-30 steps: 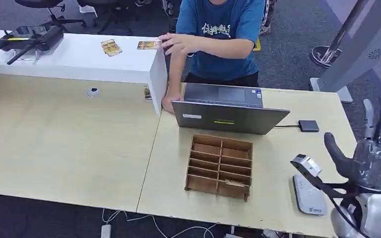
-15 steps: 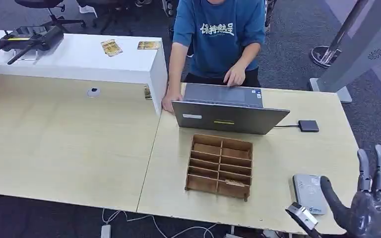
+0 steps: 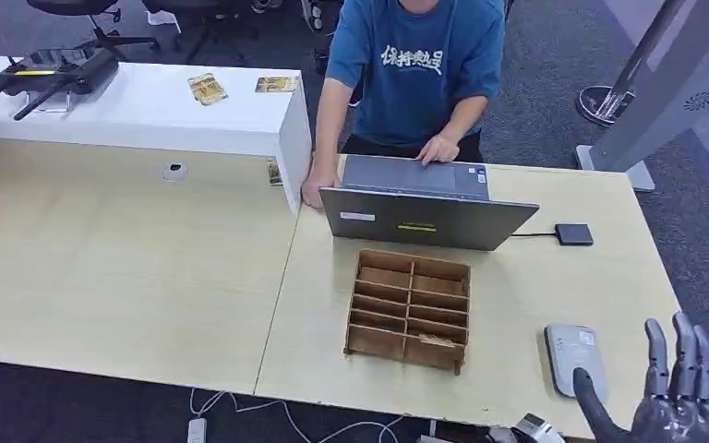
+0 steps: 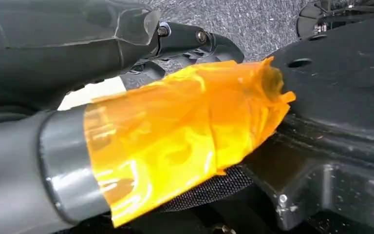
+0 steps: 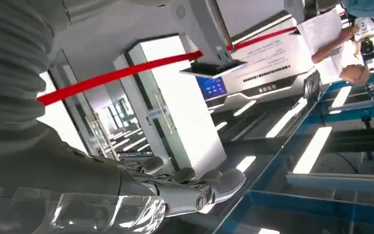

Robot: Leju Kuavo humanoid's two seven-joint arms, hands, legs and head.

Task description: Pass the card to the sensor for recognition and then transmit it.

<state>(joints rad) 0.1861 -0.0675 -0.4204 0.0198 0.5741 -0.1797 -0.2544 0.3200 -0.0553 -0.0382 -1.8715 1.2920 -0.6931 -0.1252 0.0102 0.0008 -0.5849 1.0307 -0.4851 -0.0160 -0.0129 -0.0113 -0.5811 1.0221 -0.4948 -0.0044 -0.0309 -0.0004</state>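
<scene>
Grey and flat, the card sensor [image 3: 576,358] lies at the counter's [image 3: 129,258] near right corner, within reach. The right hand [image 3: 674,397] hovers just beside it, fingers spread and holding nothing. Two cards [image 3: 207,88] lie on the far white shelf [image 3: 148,111], well apart. The left hand is open and empty.

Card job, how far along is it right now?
It looks done: the card has been passed on. Two cards lie on the white shelf, far from the sensor at the near right edge of the table. The right hand hovers open and empty near the sensor. Still left: only drawing the right hand back.
</scene>
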